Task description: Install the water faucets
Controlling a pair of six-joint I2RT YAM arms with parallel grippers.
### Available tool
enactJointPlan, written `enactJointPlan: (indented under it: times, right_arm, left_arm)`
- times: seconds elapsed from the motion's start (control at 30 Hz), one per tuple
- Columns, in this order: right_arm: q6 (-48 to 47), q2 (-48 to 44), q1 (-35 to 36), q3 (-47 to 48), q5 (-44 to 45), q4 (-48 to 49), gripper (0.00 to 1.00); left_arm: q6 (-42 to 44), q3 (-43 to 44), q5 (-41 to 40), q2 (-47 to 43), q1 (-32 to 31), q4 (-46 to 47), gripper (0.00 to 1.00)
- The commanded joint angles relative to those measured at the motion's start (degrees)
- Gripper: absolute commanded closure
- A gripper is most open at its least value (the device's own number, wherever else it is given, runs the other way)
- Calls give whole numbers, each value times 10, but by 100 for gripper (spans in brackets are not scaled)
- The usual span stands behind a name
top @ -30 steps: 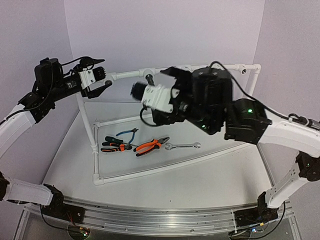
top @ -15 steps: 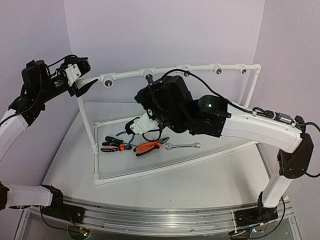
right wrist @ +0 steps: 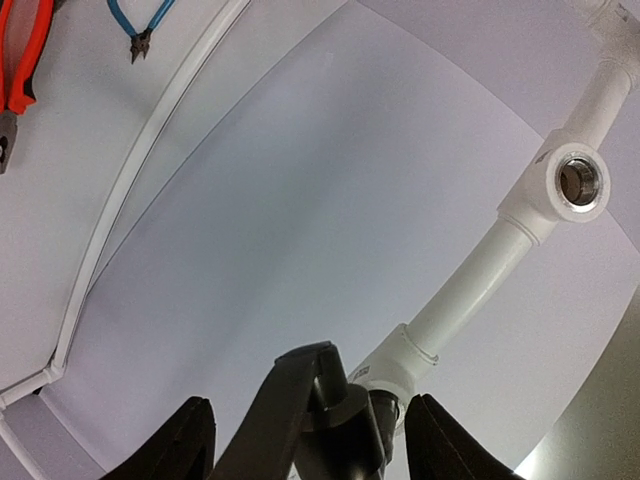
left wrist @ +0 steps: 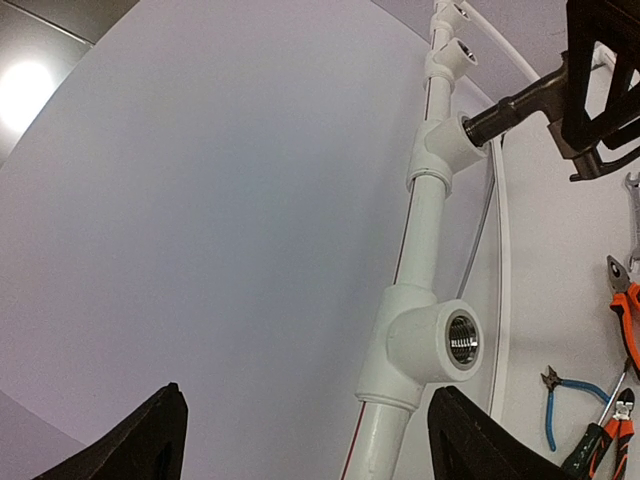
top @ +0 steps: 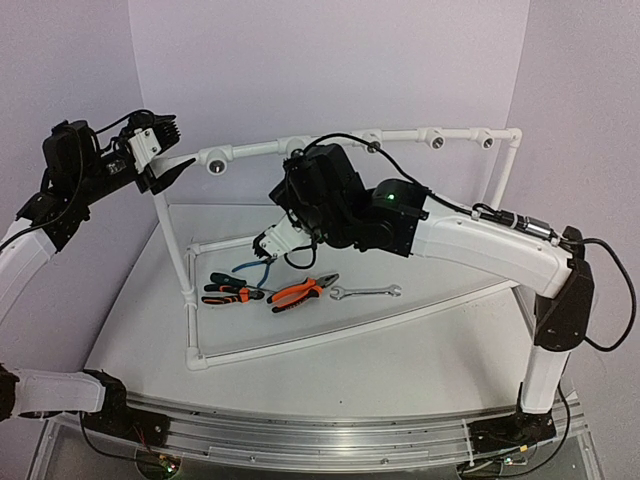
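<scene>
Right claw (right wrist: 310,400): half open astride the tap (right wrist: 300,392), seen at 6 o'clock. Left claw (left wrist: 308,392): wide open, empty.

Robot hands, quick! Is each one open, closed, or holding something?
Left gripper: open, holding nothing.
Right gripper: jaws stand either side of the water faucet; cannot tell whether it is gripped.

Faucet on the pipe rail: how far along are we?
Done: one faucet sits in the second fitting. In hand: the right end effector straddles it, jaws not closed on it. Left: the nearest fitting shows a bare thread; the left end effector is open, empty.
</scene>
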Motion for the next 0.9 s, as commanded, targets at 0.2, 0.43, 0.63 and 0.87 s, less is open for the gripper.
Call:
enactJointPlan:
  times: [0.2, 0.43, 0.63, 0.87]
  right_arm:
    - [-5, 21, -16, 37, -1, 46, 49]
    - [11, 15, -28, 18, 3, 67, 71]
    - [62, 1, -24, -43, 24, 173, 90]
    - [226, 1, -10, -67, 38, 316, 99]
  left_arm:
    - [-5, -7, 15, -15, 4, 21, 16]
    - [-3, -6, 18, -14, 4, 24, 16]
    - [-4, -5, 20, -15, 4, 24, 17]
    - [-7, -5, 25, -12, 4, 22, 17]
